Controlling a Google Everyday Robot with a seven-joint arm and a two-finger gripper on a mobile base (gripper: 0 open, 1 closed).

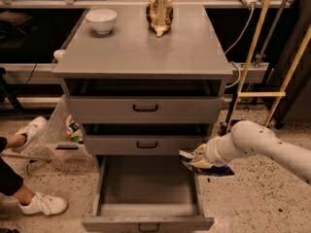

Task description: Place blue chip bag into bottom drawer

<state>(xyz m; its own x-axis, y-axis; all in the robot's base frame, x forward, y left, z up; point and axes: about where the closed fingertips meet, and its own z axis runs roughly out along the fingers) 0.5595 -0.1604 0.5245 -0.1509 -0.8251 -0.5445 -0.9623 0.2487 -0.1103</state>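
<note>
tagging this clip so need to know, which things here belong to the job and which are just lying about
Job: blue chip bag; gripper holding it beside the right wall of the open bottom drawer.
Lying about: white bowl and brown chip bag on the cabinet top; white shoe at left.
</note>
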